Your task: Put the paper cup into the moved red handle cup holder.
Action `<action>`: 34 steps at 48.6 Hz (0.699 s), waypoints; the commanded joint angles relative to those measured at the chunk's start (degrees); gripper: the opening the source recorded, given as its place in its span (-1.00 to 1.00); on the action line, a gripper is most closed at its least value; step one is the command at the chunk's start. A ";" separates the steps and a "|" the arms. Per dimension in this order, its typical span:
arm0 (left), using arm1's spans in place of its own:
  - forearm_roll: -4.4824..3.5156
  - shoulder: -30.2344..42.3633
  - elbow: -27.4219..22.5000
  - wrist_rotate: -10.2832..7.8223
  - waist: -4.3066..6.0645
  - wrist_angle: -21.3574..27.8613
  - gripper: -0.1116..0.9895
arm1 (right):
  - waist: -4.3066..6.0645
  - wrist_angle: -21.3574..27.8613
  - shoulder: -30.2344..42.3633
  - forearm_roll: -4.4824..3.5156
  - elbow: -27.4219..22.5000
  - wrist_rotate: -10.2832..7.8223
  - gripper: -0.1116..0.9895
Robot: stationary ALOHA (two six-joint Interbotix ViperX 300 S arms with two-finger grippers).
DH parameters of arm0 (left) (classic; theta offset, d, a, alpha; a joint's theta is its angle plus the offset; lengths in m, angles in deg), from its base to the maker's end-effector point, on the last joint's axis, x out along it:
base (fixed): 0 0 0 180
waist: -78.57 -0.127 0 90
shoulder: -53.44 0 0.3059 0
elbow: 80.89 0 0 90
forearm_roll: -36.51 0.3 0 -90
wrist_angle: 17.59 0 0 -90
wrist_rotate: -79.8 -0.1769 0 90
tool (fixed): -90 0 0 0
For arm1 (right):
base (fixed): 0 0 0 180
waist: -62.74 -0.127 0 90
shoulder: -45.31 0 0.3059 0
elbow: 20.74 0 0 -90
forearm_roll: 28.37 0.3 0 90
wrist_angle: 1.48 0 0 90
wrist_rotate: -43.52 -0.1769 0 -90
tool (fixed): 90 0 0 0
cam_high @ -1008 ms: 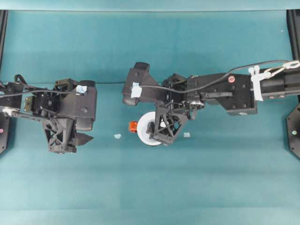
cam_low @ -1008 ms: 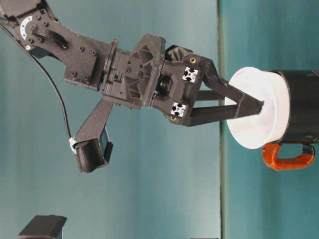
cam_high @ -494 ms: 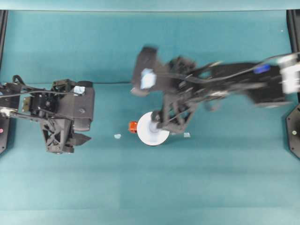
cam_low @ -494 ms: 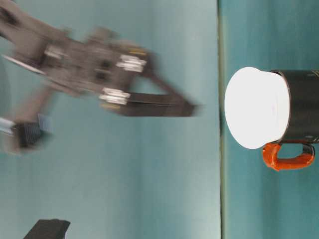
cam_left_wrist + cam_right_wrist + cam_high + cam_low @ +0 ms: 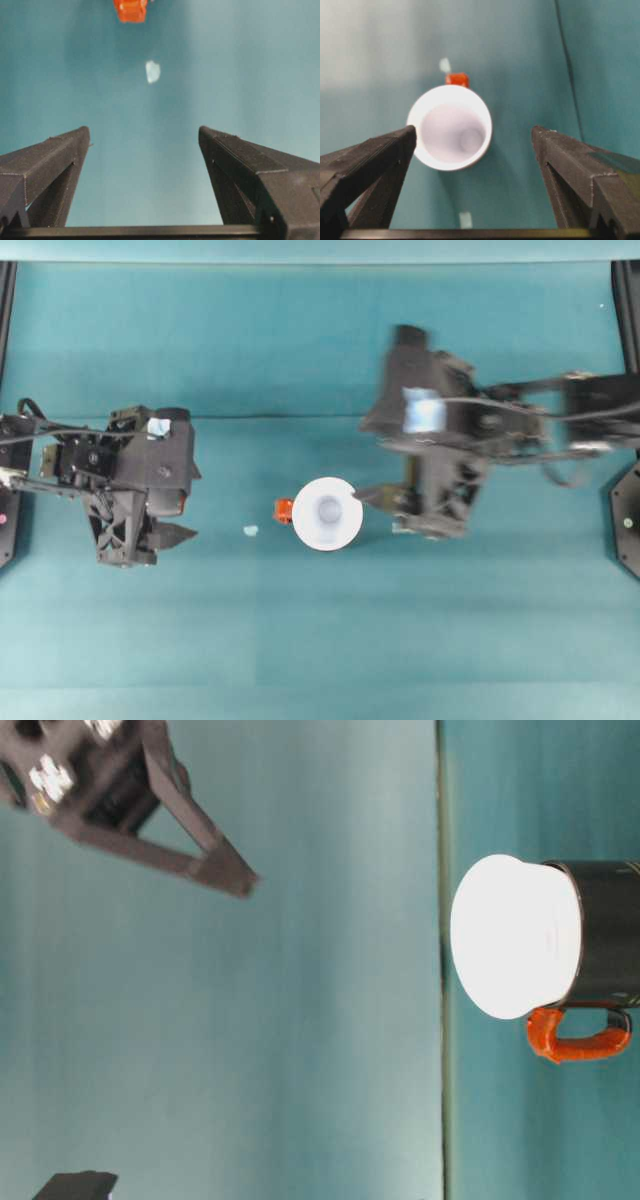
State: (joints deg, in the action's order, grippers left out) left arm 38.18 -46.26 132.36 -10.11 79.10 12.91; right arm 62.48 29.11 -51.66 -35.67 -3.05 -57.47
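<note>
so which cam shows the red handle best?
Table-level: the red handle is side-on as a full loop on the black holder, under the paper cup. Overhead, left wrist and right wrist show only a small orange tab.

The paper cup (image 5: 515,937) looks like plain matt white paper, smooth, no print on it; inside (image 5: 451,127) it's the same dull white; the red handle cup holder (image 5: 606,933) is glossy black, plastic or glazed I can't tell, with faint reflections on the wall; its handle (image 5: 578,1037) is shiny orange-red and a bit uneven; the table (image 5: 320,640) is covered in a matt teal surface, soft-looking, no glare; the right tool (image 5: 472,155) and left tool (image 5: 144,150) are matt black plastic with slightly grainy, sharp-edged fingers; small pale scrap (image 5: 152,71) looks like tape or paper.
</note>
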 commanded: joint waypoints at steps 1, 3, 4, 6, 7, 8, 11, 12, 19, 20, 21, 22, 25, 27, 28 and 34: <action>0.09 -1.85 -1.85 0.09 0.53 -2.20 0.90 | -0.35 -5.36 -5.71 -0.18 3.25 0.35 0.79; 0.09 -2.64 -2.02 0.09 0.53 -3.52 0.90 | -0.35 -8.26 -7.91 -0.09 5.45 0.35 0.79; 0.09 -2.99 -2.02 0.09 0.53 -4.31 0.90 | -0.26 -9.76 -9.14 -0.09 6.68 0.35 0.79; 0.09 -3.87 -1.85 0.00 0.53 -6.06 0.89 | -0.18 -12.04 -11.43 -0.09 8.88 0.35 0.79; 0.09 -4.22 -1.76 0.00 0.53 -7.03 0.89 | -0.09 -13.10 -12.48 -0.09 10.02 0.35 0.79; 0.09 -4.66 -1.67 -0.09 0.53 -7.91 0.89 | 0.09 -13.89 -13.45 -0.09 10.99 0.35 0.79; 0.09 -6.15 -1.32 -0.09 0.44 -11.34 0.90 | 0.18 -15.12 -16.26 -0.09 13.36 0.18 0.79; 0.09 -6.59 -1.14 -0.09 0.35 -12.22 0.90 | 0.18 -15.21 -17.05 -0.18 13.97 0.18 0.79; 0.09 -9.14 0.35 -0.18 0.09 -16.44 0.90 | -0.44 -15.12 -20.65 -0.09 17.31 -0.09 0.78; 0.09 -9.49 0.62 -0.26 0.09 -16.61 0.90 | -0.44 -15.12 -21.01 -0.09 17.49 -0.09 0.79; 0.09 -9.76 0.70 -0.35 0.09 -16.79 0.90 | -0.62 -15.03 -21.36 -0.09 17.75 -0.09 0.78; 0.09 -10.20 0.97 -0.53 0.00 -17.05 0.90 | -0.70 -15.03 -21.53 -0.09 17.93 -0.09 0.78; 0.09 -11.07 1.32 -0.62 0.00 -17.49 0.89 | -0.88 -15.12 -22.24 -0.09 18.19 -0.09 0.78; 0.09 -11.60 1.58 -0.62 0.09 -17.75 0.90 | -0.88 -15.29 -22.85 -0.09 18.63 -0.09 0.78; 0.09 -11.95 1.58 -0.62 0.00 -17.93 0.89 | -0.88 -15.47 -23.03 -0.09 18.81 -0.09 0.78; 0.09 -13.36 2.29 -0.79 0.00 -20.21 0.89 | -0.79 -16.26 -24.43 -0.09 19.60 -0.26 0.79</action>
State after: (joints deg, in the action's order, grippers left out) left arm 38.18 -58.38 135.00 -10.64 79.18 -5.55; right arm 61.77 13.91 -75.21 -35.67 16.73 -57.56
